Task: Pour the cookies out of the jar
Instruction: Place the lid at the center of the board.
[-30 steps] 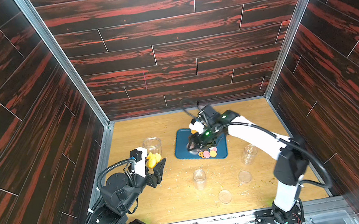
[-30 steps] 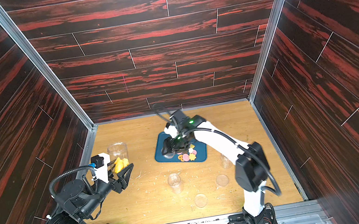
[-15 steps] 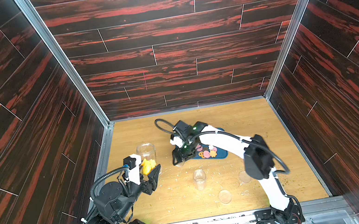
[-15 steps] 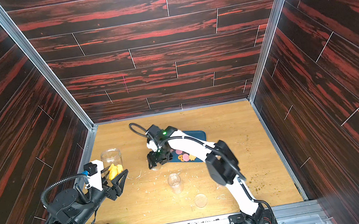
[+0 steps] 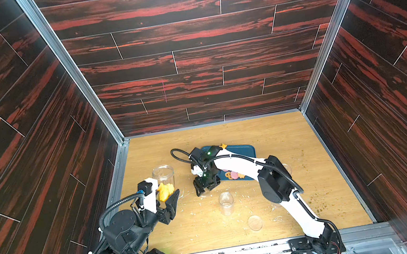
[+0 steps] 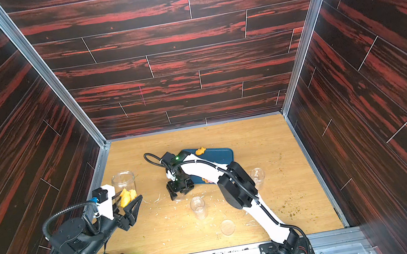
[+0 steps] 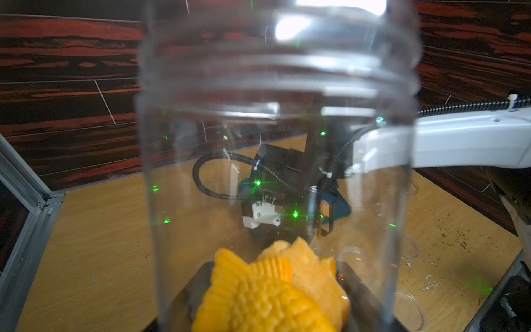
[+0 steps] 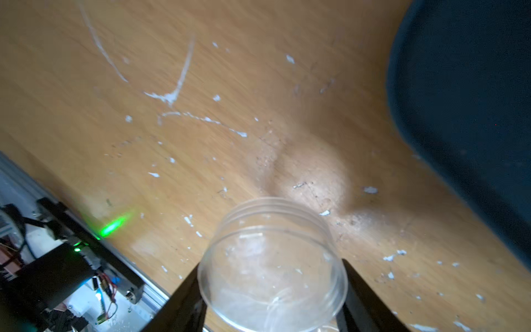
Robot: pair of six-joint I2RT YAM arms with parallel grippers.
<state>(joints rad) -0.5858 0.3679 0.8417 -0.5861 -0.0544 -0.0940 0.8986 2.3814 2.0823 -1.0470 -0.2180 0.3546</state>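
Observation:
My left gripper point(image 5: 165, 194) point(image 7: 275, 301) is shut on the lower part of a tall clear jar point(image 5: 163, 174) point(image 6: 123, 181) point(image 7: 273, 129), mouth up, at the table's left. Yellow fish-shaped cookies point(image 5: 165, 191) point(image 6: 127, 196) point(image 7: 270, 293) lie at its bottom. My right gripper point(image 5: 206, 186) point(image 6: 179, 192) point(image 8: 273, 287) is shut on a small clear jar point(image 8: 273, 258) that looks empty. It hangs with its mouth toward the table, just left of the blue tray point(image 5: 242, 150) point(image 6: 217, 154). Pink and brown cookies point(image 5: 233, 175) point(image 6: 206, 180) lie on the tray's near edge.
An orange fish-shaped biscuit point(image 5: 223, 146) point(image 6: 200, 150) sits on the tray's far rim. A small clear jar point(image 5: 226, 202) point(image 6: 198, 207), a clear lid point(image 5: 255, 222) point(image 6: 227, 226) and another jar point(image 6: 257, 177) stand nearer the front. Pale crumbs dot the wooden table point(image 5: 280, 132).
My right arm has swung left, carrying its small jar from over the tray to above the bare table beside it. The left gripper and its jar have barely shifted.

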